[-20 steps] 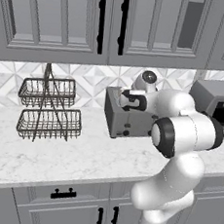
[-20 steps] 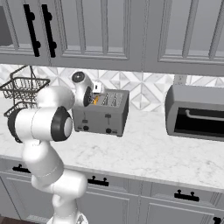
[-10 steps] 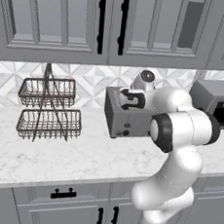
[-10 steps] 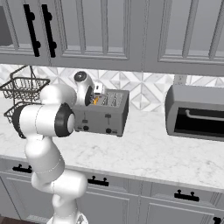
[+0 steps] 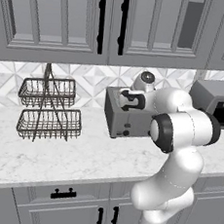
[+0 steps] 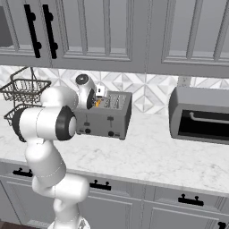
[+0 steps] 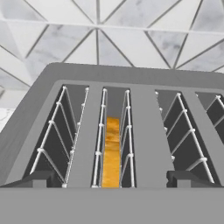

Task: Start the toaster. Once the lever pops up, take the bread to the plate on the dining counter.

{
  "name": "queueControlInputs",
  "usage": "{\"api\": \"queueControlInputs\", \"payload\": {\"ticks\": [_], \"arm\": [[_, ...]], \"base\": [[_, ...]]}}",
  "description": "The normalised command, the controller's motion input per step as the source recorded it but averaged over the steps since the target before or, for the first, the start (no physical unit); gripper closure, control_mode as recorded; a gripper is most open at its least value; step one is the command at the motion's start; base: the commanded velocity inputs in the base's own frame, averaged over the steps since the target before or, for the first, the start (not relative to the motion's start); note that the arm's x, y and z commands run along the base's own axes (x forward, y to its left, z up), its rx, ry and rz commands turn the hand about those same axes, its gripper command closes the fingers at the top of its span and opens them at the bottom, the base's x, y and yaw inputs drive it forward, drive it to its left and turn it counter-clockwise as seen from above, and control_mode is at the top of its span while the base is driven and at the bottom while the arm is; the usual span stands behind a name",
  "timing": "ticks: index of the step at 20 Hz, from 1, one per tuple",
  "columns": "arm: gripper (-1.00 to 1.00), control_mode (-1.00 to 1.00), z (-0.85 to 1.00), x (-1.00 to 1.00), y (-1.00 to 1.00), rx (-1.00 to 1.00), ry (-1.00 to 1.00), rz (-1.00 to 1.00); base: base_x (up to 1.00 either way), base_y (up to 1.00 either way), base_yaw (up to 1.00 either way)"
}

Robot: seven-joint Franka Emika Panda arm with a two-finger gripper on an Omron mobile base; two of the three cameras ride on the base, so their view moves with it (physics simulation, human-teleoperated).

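From the left base view, the toaster [image 5: 125,116] sits toward the back edge of the marble worktop [image 5: 80,154], right of a wire basket rack [image 5: 48,108], the arm bent over its top. From the right, the bread [image 6: 97,103] peeks orange from a slot, an oven [image 6: 201,114] farther right. In the hand view, the gripper [image 7: 111,179] hangs wide open and empty above the toaster [image 7: 131,109], its tips straddling the slot where the bread [image 7: 111,153] stands on edge.

The white arm [image 5: 179,140] rises at the lower right and bends over the grey toaster [image 5: 123,117] on the marble counter [image 5: 56,152]; a two-tier wire basket [image 5: 48,109] stands well left; an oven [image 5: 217,103] sits right.
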Motion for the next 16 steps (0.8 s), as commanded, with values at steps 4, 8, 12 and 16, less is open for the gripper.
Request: {"api": "queueControlInputs", "payload": {"ticks": [4,8,12,16], "arm": [[-1.0,-1.0,0.0,0.0,0.0,0.0,0.0,0.0],[-1.0,-1.0,0.0,0.0,0.0,0.0,0.0,0.0],[-1.0,-1.0,0.0,0.0,0.0,0.0,0.0,0.0],[-1.0,-1.0,0.0,0.0,0.0,0.0,0.0,0.0]], "base": [[0.0,0.0,0.0],[0.0,0.0,0.0],[0.0,0.0,0.0],[0.0,0.0,0.0]]}}
